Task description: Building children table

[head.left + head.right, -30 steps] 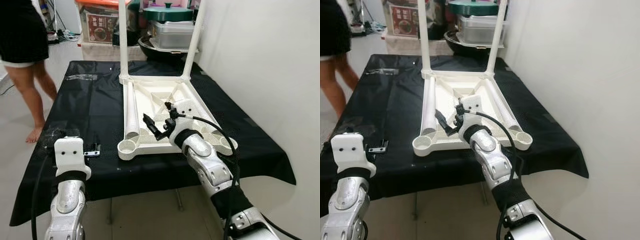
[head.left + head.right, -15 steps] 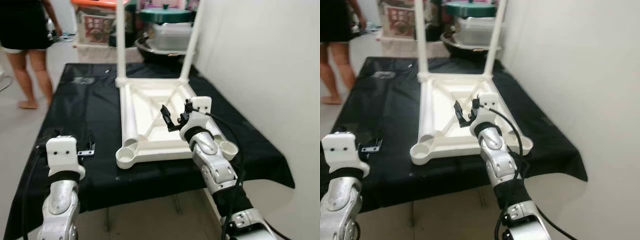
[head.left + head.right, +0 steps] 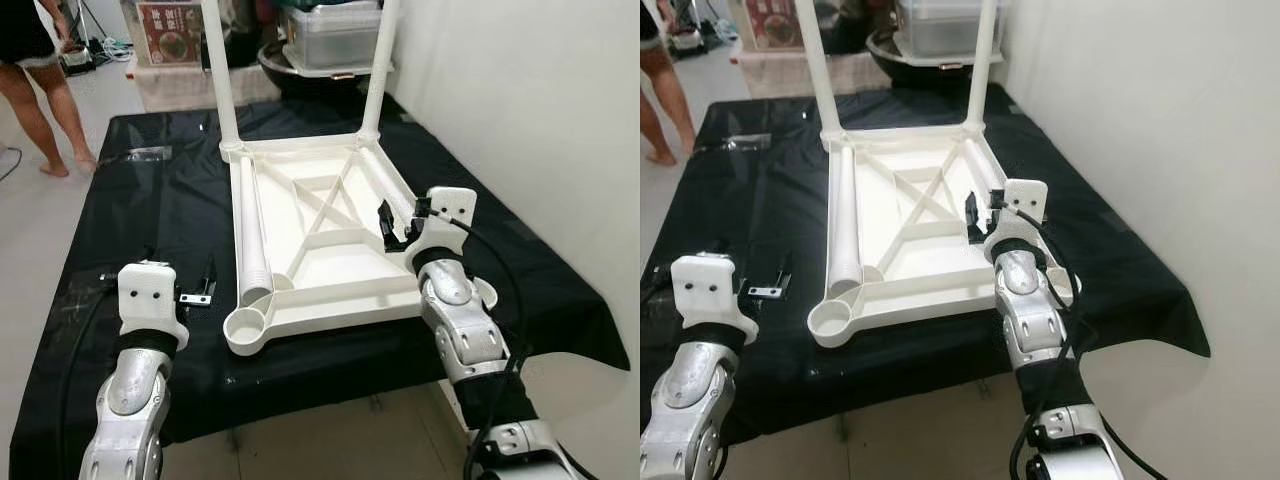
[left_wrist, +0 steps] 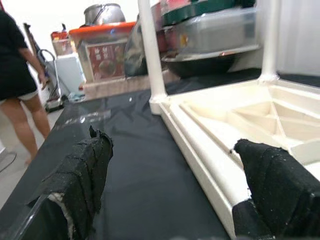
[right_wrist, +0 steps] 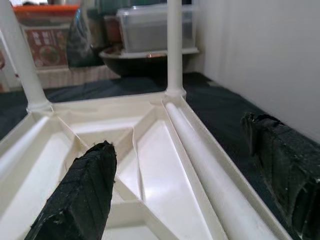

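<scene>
Overhead, right gripper [image 3: 392, 226] spread above tabletop [image 3: 330, 255] edge.

wall [image 3: 540, 110]: plain white, 3 o'clock | floor [image 3: 40, 215]: pale, 9 o'clock | storage boxes [image 3: 330, 35]: stacked, 12 o'clock | person's legs [image 3: 45, 110]: 10 o'clock

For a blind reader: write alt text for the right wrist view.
Two open black fingers of the right hand frame an upturned white table top, with a loose white leg lying along its edge and two legs standing at the far corners.

Person [image 3: 35, 60], storage bins [image 3: 330, 30], black cloth [image 3: 150, 210]
</scene>
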You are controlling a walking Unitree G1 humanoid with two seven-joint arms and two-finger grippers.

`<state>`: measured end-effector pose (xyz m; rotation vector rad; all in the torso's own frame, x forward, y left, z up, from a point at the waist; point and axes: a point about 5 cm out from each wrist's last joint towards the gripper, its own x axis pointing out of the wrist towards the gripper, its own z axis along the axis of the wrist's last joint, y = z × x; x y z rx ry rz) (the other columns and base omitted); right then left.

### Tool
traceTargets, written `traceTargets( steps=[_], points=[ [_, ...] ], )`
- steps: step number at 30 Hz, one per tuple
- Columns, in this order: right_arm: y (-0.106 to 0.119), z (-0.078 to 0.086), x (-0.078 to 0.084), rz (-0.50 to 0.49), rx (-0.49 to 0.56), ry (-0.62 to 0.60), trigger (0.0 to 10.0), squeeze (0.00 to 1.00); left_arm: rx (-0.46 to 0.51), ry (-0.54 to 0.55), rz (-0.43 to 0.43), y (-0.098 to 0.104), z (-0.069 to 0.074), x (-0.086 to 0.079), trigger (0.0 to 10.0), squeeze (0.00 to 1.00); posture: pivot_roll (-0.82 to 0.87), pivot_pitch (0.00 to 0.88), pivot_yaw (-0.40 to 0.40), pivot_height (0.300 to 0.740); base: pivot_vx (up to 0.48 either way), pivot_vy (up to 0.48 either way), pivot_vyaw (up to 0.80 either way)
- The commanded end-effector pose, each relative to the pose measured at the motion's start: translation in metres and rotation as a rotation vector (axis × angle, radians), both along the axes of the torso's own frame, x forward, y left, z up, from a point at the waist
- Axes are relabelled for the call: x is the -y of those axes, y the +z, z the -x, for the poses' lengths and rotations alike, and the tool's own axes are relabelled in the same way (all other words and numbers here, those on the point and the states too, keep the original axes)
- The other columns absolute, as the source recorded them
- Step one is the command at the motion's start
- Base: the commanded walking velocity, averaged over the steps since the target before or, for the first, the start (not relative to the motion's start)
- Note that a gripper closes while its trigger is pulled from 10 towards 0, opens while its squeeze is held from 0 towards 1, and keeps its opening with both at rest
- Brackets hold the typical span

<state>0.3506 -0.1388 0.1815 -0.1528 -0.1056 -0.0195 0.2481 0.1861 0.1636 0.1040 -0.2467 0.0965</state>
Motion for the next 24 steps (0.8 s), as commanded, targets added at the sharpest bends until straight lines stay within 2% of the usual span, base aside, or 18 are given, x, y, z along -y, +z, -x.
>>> traceTargets(
  steps=[1, 14, 18, 24],
  points=[
    [0.002, -0.002, -0.003, 0.012, 0.004, 0.005, 10.0, 0.00, -0.002, -0.007, -0.007, 0.000, 0.000, -0.001, 10.0, 0.00, 0.04, 0.000, -0.040, 0.740, 0.326, 0.000, 0.00],
    [-0.004, 0.002, -0.014, 0.036, -0.027, 0.050, 10.0, 0.00, 0.007, -0.012, -0.017, 0.004, 0.000, 0.000, 10.0, 0.00, 0.06, 0.000, -0.068, 0.740, 0.381, 0.000, 0.00],
    [-0.006, 0.003, -0.020, 0.045, -0.033, 0.084, 10.0, 0.00, 0.005, 0.003, -0.025, 0.003, 0.000, 0.000, 10.0, 0.00, 0.07, 0.000, -0.079, 0.740, 0.000, 0.000, 0.00],
    [-0.007, 0.003, -0.021, 0.047, -0.035, 0.089, 10.0, 0.00, -0.005, 0.008, -0.046, 0.002, 0.000, 0.001, 10.0, 0.00, 0.07, 0.000, -0.083, 0.740, 0.000, 0.000, 0.00]
  ],
)
